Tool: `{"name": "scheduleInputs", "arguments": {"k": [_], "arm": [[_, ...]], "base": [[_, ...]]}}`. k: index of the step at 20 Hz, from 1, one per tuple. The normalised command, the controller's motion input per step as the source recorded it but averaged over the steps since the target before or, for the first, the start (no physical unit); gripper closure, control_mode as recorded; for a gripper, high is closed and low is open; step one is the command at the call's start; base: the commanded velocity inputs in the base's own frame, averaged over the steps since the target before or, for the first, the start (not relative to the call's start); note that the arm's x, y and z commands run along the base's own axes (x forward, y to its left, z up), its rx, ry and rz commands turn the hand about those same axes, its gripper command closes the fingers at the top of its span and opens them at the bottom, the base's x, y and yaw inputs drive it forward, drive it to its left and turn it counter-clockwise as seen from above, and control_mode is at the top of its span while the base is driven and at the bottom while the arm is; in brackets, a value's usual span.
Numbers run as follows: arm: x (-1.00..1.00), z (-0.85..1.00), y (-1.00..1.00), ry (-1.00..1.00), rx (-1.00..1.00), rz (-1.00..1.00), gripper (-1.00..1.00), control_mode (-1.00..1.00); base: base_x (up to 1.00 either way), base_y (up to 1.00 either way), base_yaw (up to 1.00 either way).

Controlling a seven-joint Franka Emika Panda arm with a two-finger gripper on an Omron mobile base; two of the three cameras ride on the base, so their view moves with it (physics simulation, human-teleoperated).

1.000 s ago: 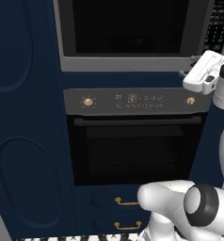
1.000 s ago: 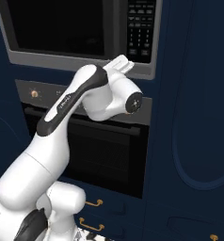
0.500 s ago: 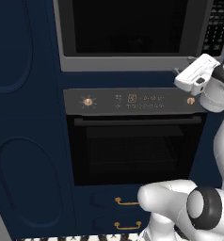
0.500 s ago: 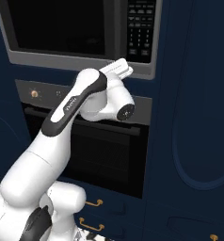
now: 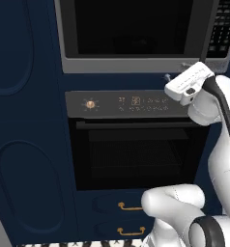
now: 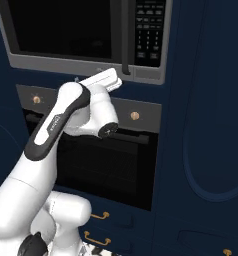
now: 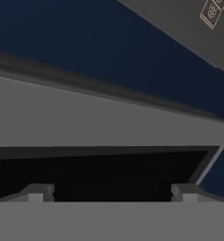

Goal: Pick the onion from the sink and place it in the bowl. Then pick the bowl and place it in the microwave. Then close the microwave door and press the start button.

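One pincer (image 7: 111, 193) is in play, its jaws released and wide apart, holding nothing; its two dark fingertips (image 7: 36, 192) point at the lower edge of the microwave door (image 5: 131, 29), just in front of its grey frame. The hand sits close under that frame, near its bottom right corner.

One microwave (image 6: 86, 35) is built into the dark blue cabinet wall (image 6: 206, 125), above the pincer. Its door looks closed, the black glass flush in the frame. One black keypad panel (image 6: 150, 27) stands up and to the right of the pincer, beside the door.

One oven (image 5: 136, 144) lies directly below the pincer, with one dark glass door and two brass knobs (image 6: 135, 116), one at each end of its control strip. Below it are two drawer pulls (image 5: 130, 207), stacked one above the other.
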Motion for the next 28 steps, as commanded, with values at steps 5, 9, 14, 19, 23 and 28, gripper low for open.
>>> {"name": "scheduleInputs", "arguments": {"k": [5,9,14,19,23,28], "arm": [[-1.0,0.16,-0.17,-0.18,0.0,0.0,-1.0,-1.0],[-0.61,0.37,-0.78,-0.13,0.0,0.0,-1.0,-1.0],[-0.1,0.42,-0.86,-0.01,0.0,0.0,-1.0,-1.0],[0.19,0.07,-0.58,0.01,0.0,0.0,-1.0,-1.0],[0.57,0.0,-0.18,0.03,0.01,0.0,-1.0,-1.0],[0.66,0.0,0.0,0.05,0.03,0.0,-1.0,-1.0]], "base": [[0.0,0.0,0.0],[0.0,0.0,0.0],[0.0,0.0,0.0],[0.0,0.0,0.0],[0.0,0.0,0.0],[0.0,0.0,0.0]]}}
